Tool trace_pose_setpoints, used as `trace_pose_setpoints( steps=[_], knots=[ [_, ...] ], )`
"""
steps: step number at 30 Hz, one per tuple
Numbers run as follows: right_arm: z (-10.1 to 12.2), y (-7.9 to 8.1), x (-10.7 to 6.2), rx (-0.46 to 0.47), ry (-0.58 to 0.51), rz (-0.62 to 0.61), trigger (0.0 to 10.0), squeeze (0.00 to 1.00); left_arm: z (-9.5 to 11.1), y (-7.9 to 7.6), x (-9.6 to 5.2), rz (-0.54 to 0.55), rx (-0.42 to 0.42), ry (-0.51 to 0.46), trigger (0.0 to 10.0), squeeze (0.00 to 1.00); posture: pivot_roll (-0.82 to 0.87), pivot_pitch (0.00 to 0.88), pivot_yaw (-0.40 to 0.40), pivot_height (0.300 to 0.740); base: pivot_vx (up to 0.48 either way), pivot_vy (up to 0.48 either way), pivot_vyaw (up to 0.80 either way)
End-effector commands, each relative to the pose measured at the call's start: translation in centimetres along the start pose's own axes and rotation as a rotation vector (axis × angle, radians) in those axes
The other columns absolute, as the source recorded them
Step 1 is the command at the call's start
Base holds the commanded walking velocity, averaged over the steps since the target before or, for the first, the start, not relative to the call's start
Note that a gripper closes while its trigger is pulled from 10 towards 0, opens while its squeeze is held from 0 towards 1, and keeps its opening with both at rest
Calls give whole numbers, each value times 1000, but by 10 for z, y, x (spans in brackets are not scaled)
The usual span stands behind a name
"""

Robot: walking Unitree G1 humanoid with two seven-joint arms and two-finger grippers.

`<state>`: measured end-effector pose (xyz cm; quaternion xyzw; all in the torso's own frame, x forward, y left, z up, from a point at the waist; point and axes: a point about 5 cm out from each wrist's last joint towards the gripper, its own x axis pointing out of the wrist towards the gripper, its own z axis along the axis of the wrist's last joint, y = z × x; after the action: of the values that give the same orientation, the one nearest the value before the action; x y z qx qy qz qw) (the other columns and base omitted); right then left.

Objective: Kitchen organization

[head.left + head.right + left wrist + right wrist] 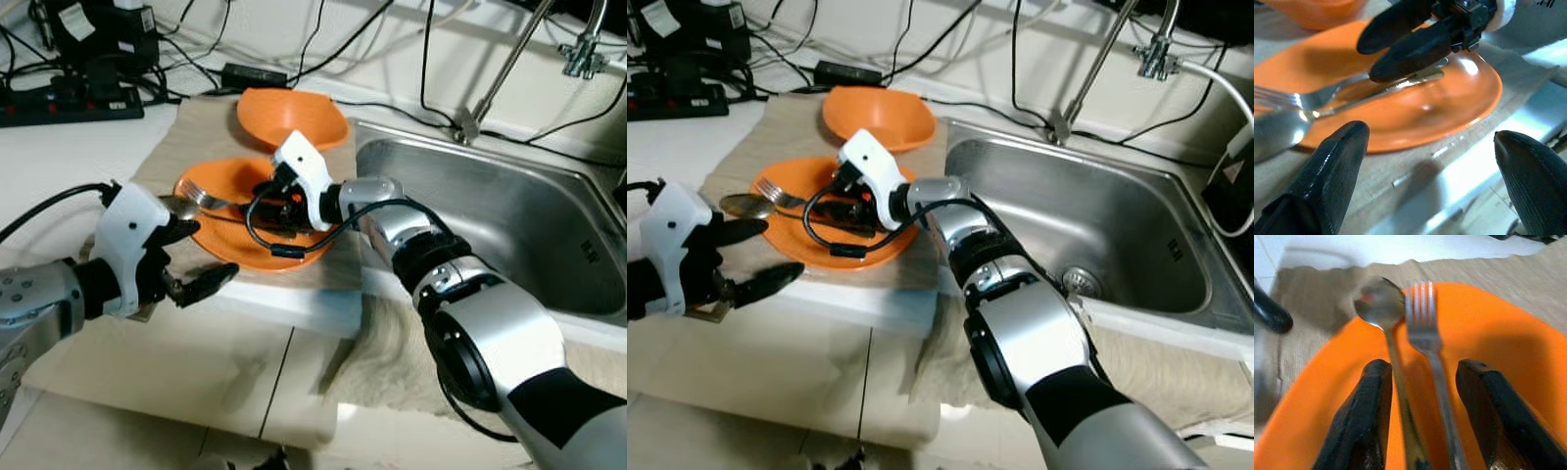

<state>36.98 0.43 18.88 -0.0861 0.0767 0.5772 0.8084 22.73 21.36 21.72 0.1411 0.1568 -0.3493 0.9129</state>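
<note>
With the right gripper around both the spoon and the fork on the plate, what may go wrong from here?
1. The right gripper has the metal spoon and metal fork both between its open fingers; closing may catch both, or one may slip out.
2. The flat orange plate sits near the counter edge; a pull may drag it off.
3. The open left gripper waits close by, so the arms may collide.

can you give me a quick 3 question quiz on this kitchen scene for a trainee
1. True or false: the fork and spoon lie on the orange plate.
2. What straddles the cutlery handles? A) right gripper B) left gripper C) a person's hand
3. Fill in: the orange bowl sits on the cloth beside the ____.

Key: 1 true; 2 A; 3 sink.
</note>
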Motion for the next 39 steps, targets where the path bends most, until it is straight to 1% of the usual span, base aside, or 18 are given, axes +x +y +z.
trace_pose_setpoints(
  steps=[1, 4, 6, 8, 9, 10, 11, 14, 15, 16, 17, 18, 19, 20, 23, 26, 31, 39],
  knots=[
    [-3, -3, -4, 20, -12, -8, 10000, 1000, 6, -4, -3, -25, 22, -7, 10000, 0, 95, 88, -172, 740, 0, 0, 0],
    [-4, -2, -1, -5, 12, -29, 10000, 1000, 7, -5, -5, -30, 22, 2, 10000, 0, 101, 96, -169, 740, 0, 0, 0],
    [-10, -2, 1, -41, 68, -70, 10000, 1000, 7, -6, -6, -36, 25, 9, 10000, 0, 105, 105, -166, 740, 0, 0, 0],
    [-14, -3, 2, -50, 106, -122, 10000, 1000, 8, -6, -7, -41, 26, 11, 10000, 0, 106, 109, -163, 740, 0, 0, 0],
    [-14, -3, 2, -50, 106, -122, 10000, 1000, 8, -6, -7, -41, 26, 11, 10000, 0, 106, 109, -163, 740, 0, 0, 0],
    [-16, -3, 2, -41, 116, -139, 10000, 518, 9, -7, -7, -43, 26, 12, 10000, 0, 106, 109, -163, 740, 0, 0, 0],
    [-20, -3, 1, -27, 134, -154, 10000, 0, 9, -7, -7, -49, 25, 15, 10000, 0, 105, 113, -159, 740, 0, 0, 0],
    [-25, -2, 1, -17, 151, -142, 10000, 0, 9, -8, -6, -54, 25, 17, 10000, 0, 104, 114, -158, 740, 0, 0, 0],
    [-29, 0, 1, -14, 176, -115, 10000, 0, 10, -8, -6, -58, 25, 17, 10000, 0, 104, 114, -158, 740, 0, 0, 0],
    [-31, 1, 0, -19, 190, -97, 9725, 0, 10, -8, -6, -60, 26, 17, 10000, 0, 103, 114, -156, 740, 0, 0, 0],
    [-33, 2, 0, -24, 200, -86, 9725, 0, 10, -8, -6, -61, 25, 17, 10000, 0, 103, 114, -156, 740, 0, 0, 0],
    [-34, 2, 0, -21, 207, -78, 6392, 0, 10, -8, -6, -62, 25, 17, 10000, 0, 103, 113, -155, 740, 0, 0, 0],
    [-34, 3, 0, -16, 211, -69, 3725, 0, 11, -8, -5, -63, 25, 17, 10000, 0, 103, 113, -155, 740, 0, 0, 0],
    [-35, 3, -1, -11, 211, -63, 0, 0, 11, -9, -5, -65, 25, 16, 10000, 0, 102, 112, -155, 740, 0, 0, 0],
    [-35, 3, -1, 6, 210, -49, 0, 0, 11, -9, -5, -67, 25, 17, 10000, 0, 100, 109, -155, 740, 0, 0, 0],
    [-36, 3, -3, -11, 228, -34, 0, 0, 11, -10, -5, -70, 25, 16, 10000, 0, 98, 106, -156, 740, 0, 0, 0],
    [-36, 2, -4, -13, 230, -36, 0, 0, 12, -10, -4, -70, 25, 13, 10000, 0, 98, 104, -156, 740, 0, 0, 0],
    [-31, -2, -5, -3, 198, -55, 0, 0, 13, -9, -3, -66, 28, 7, 10000, 0, 94, 92, -154, 740, 0, 0, 0]
  ],
)
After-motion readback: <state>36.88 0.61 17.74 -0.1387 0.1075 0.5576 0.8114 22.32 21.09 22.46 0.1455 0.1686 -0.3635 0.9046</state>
